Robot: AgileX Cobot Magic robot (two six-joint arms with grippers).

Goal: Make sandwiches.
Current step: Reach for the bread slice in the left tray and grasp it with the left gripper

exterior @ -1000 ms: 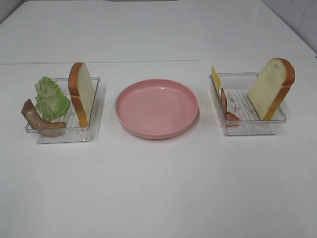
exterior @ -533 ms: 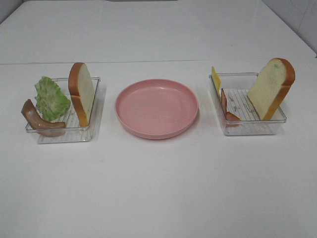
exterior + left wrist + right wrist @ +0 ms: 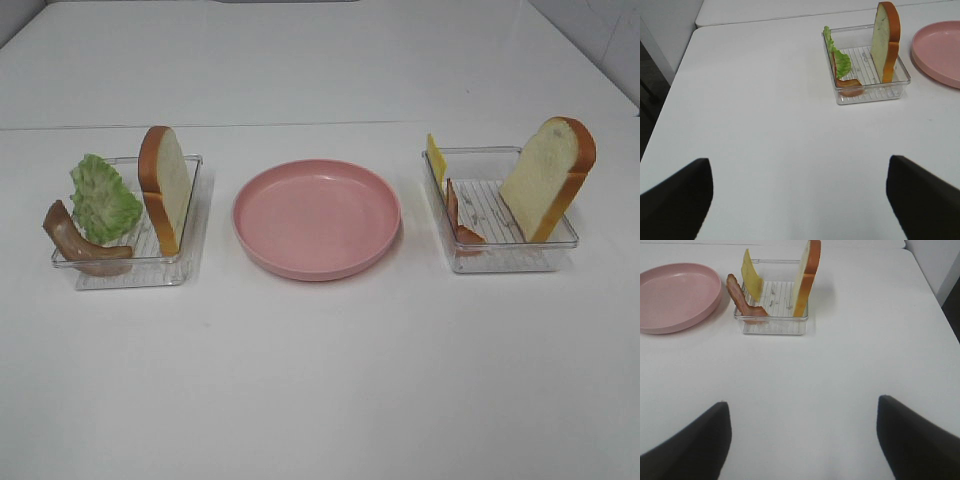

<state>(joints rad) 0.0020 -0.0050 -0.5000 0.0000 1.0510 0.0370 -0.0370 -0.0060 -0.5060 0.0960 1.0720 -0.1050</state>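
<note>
Sandwich parts (image 3: 548, 180) | we see them unstacked, standing in two clear trays: left tray (image 3: 125, 272) at frame left, right tray (image 3: 500, 260) at frame right, pink plate (image 3: 316, 218) between | left gripper (image 3: 797, 165) spread wide, holding nothing | right gripper (image 3: 802, 407) spread wide, holding nothing

free: near table (image 3: 320, 380) | blocked: plate (image 3: 316, 217) — flanked by trays (image 3: 150, 270)

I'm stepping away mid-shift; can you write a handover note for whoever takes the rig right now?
Hands: left hand and right hand open, empty, short of the trays.
Things: left tray holds lettuce, left bacon, upright left bread slice; right tray holds cheese, right bacon, leaning right bread slice; pink plate between them, bare.
Done: nothing stacked.
Left: build the whole sandwich.
</note>
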